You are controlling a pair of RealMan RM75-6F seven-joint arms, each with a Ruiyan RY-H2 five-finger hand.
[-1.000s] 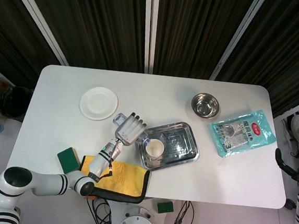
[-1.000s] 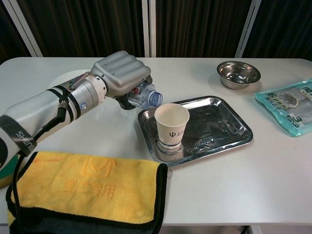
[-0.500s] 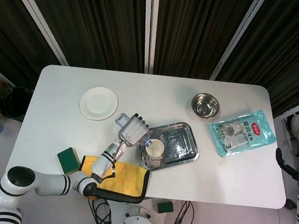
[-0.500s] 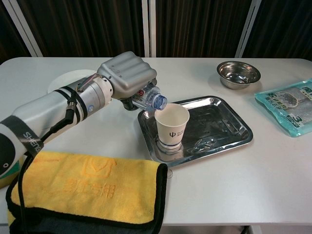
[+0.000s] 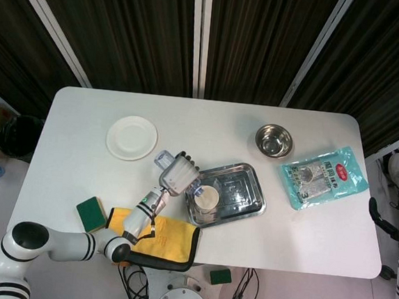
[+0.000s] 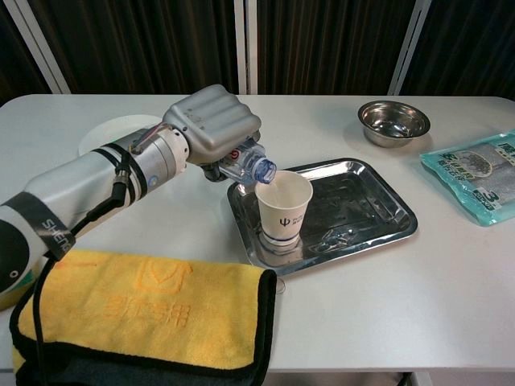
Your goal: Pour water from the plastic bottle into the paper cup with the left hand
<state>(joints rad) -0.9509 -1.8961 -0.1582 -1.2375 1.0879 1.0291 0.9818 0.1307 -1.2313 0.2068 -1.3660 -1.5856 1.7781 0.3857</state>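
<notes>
On the desk (image 6: 161, 233), mid-left, just beside the tray: my left hand (image 6: 211, 121) w/ fingers wrapped over the bottle (image 6: 248, 163), clamped on it.
Bottle: clear plastic, no cap, tipped near horizontal; mouth points right & slightly down, right at the cup rim. Head view shows its base end sticking out on the hand's far side (image 5: 162, 159).
Cup: paper cup (image 6: 282, 207) upright w/ small dark logo, stands in the near-left corner of the tray. I can't tell how much water is in it.
Tray: shiny metal tray (image 6: 362, 201), shallow, set at a slight angle; apart from the cup I see only reflections in it.
Left arm: reaches in from lower left, forearm crossing over the yellow cloth (image 6: 137, 314).
Right hand: I see it at the right edge of the head view, off the desk.
Cloth: yellow towel w/ dark edging, folded, at the near desk edge, near the tray's left corner.
Sponge: green sponge (image 5: 92, 212) left of the cloth, near edge.
Plate: white plate (image 5: 131, 137) far-left, well apart from the tray.
Bowl: small steel bowl (image 6: 393, 120) far-right, beyond the tray.
Packet: teal snack packet (image 6: 475, 172) at the right edge, near the bowl.
</notes>
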